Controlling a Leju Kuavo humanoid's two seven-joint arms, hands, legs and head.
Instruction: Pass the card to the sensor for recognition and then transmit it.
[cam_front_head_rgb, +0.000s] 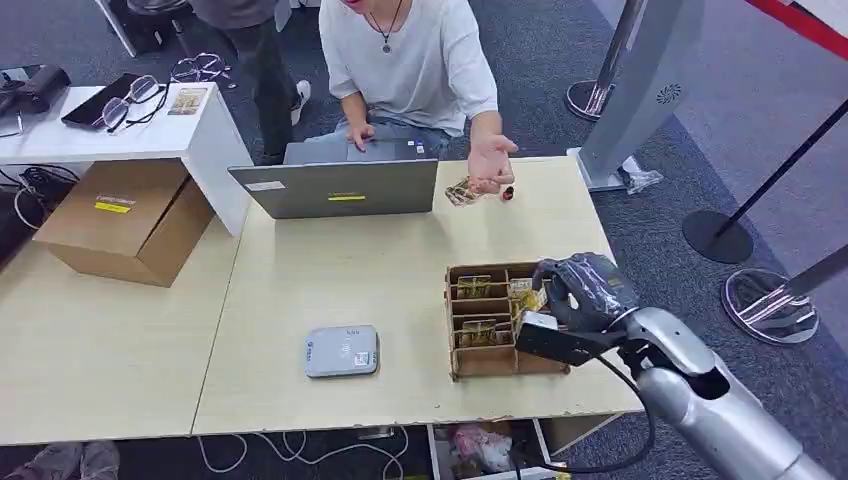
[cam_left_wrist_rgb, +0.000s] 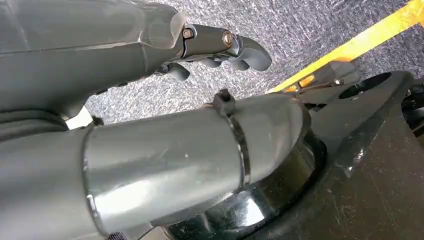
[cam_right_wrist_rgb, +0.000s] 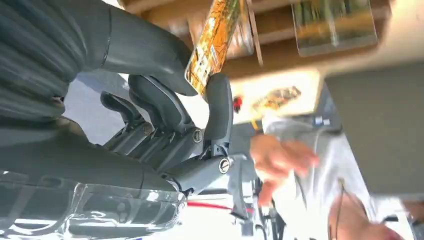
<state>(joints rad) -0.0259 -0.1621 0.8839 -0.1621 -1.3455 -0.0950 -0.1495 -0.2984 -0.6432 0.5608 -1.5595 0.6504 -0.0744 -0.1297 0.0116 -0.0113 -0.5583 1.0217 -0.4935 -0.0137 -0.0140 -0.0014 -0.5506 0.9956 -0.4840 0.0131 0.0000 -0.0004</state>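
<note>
My right hand (cam_front_head_rgb: 585, 290) hovers over the right side of the wooden card box (cam_front_head_rgb: 500, 362) near the table's front right edge. It pinches a yellow-patterned card (cam_front_head_rgb: 521, 296) just above the slots. In the right wrist view the card (cam_right_wrist_rgb: 212, 45) stands between the thumb and a finger of that hand (cam_right_wrist_rgb: 165, 100), with the box (cam_right_wrist_rgb: 280, 30) behind it. The grey flat sensor (cam_front_head_rgb: 341, 351) lies on the table to the left of the box. My left hand (cam_left_wrist_rgb: 210, 47) hangs over grey carpet, fingers loosely bent and holding nothing.
A person sits behind the table with a hand (cam_front_head_rgb: 490, 160) held out palm up above loose cards (cam_front_head_rgb: 462, 190). A grey laptop (cam_front_head_rgb: 335, 185) stands at the table's far side. A cardboard box (cam_front_head_rgb: 125, 220) sits at the left. Several more cards stand in the box slots (cam_front_head_rgb: 476, 332).
</note>
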